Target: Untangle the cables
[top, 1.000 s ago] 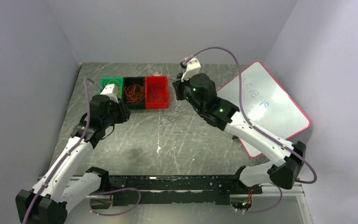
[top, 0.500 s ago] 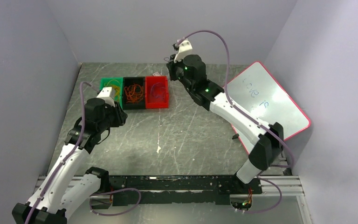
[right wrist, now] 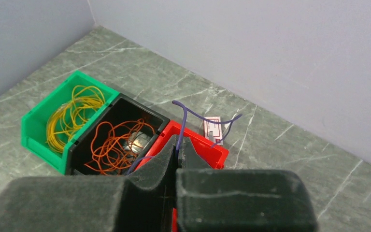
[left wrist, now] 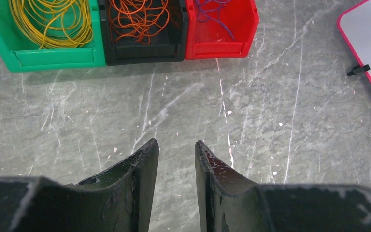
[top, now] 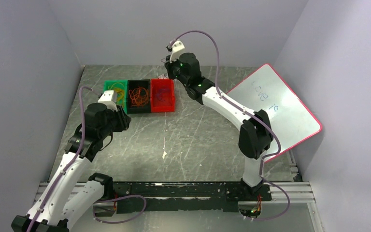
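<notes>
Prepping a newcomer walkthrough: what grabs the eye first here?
Three bins stand in a row at the far left: a green bin of yellow cables, a black bin of orange cables, and a red bin. The right gripper, shut on a purple cable, hangs above the red bin. A red-edged whiteboard sits askew at the right.

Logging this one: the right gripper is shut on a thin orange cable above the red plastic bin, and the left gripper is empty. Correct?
No. The right wrist view shows the right gripper shut on a thin purple cable, not an orange one, above the red plastic bin; the left gripper is empty.
</notes>
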`<action>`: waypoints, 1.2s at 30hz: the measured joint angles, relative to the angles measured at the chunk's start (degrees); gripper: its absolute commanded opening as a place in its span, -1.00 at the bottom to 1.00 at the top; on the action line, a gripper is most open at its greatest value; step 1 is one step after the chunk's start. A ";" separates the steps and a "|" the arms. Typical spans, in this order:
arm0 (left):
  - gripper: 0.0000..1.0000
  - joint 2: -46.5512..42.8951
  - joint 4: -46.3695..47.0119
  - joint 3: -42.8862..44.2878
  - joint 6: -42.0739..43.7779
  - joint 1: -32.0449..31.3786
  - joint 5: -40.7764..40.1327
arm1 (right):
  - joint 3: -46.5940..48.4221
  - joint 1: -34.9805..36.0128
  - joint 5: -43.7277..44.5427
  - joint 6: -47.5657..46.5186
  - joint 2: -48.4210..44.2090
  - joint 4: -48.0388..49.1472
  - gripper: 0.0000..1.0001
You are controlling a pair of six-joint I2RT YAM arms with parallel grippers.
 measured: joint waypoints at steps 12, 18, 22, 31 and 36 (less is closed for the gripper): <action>-0.20 -0.07 0.00 -0.02 0.00 -0.02 0.00 | 0.28 -0.81 -7.41 -1.62 5.46 0.92 -1.00; -0.20 -0.04 0.02 -0.02 0.00 -0.02 -0.22 | 1.55 -0.81 -10.99 -2.21 7.80 -2.34 -1.00; -0.20 0.02 0.02 -0.07 0.00 -0.04 -0.33 | 2.21 -0.92 -12.55 -2.03 9.60 -4.13 -1.00; -0.20 0.24 0.02 -0.09 0.00 -0.28 -0.35 | 1.81 -1.03 -13.60 -0.22 10.51 -6.58 -1.00; -0.20 0.24 0.00 -0.09 0.00 -0.72 -0.48 | 3.91 -1.18 -12.87 0.68 14.03 -8.94 -1.00</action>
